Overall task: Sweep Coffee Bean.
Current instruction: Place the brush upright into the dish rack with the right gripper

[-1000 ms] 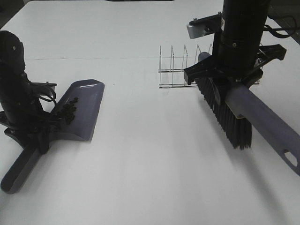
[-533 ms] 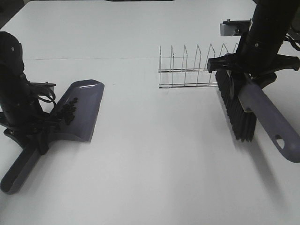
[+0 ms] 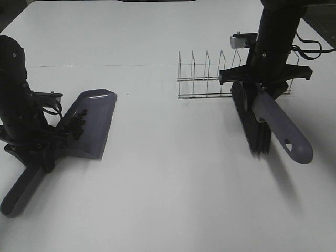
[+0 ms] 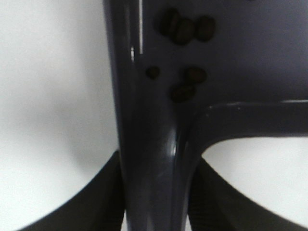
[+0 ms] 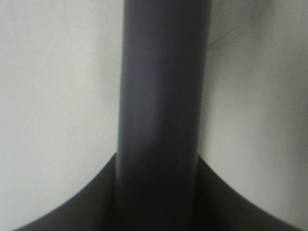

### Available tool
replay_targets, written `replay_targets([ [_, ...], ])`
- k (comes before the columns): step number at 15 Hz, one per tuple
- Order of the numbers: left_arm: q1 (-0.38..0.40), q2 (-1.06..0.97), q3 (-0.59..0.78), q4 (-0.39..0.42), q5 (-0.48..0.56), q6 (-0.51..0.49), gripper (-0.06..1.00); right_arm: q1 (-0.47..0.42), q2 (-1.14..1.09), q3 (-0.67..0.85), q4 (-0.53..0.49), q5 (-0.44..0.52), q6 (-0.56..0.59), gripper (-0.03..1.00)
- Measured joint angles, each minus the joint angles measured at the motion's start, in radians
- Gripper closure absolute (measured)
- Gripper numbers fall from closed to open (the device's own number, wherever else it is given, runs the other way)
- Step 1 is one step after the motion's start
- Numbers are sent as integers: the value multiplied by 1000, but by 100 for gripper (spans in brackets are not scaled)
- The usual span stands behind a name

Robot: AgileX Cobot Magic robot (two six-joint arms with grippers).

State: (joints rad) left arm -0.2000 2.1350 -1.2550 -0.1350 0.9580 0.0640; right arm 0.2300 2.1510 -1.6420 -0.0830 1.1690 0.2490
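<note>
The coffee beans lie in a loose dark cluster at the back of the grey-purple dustpan on the left of the table; several also show in the left wrist view. My left gripper is shut on the dustpan's handle. My right gripper is shut on the grey handle of the brush and holds it above the table. The brush's black bristles hang on its left side. The brush is far right of the dustpan.
A thin wire rack stands on the white table just behind and left of the brush. A tiny dark speck lies on the table right of the dustpan's front edge.
My right gripper has carried the brush right, then back a little left, and turned it more upright; its handle end now points toward the front. The left arm and dustpan have stayed still.
</note>
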Motion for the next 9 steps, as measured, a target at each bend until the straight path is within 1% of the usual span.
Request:
replay_targets([
  [3, 0, 0, 0, 0, 0, 0, 63, -11, 42, -64, 11, 7, 0, 64],
  [5, 0, 0, 0, -1, 0, 0, 63, -36, 54, -100, 28, 24, -2, 64],
  [8, 0, -1, 1, -2, -3, 0, 63, -83, 55, -114, 40, 27, -31, 64],
  [9, 0, -1, 2, -3, -4, 0, 63, -94, 55, -114, 51, 32, -58, 64],
])
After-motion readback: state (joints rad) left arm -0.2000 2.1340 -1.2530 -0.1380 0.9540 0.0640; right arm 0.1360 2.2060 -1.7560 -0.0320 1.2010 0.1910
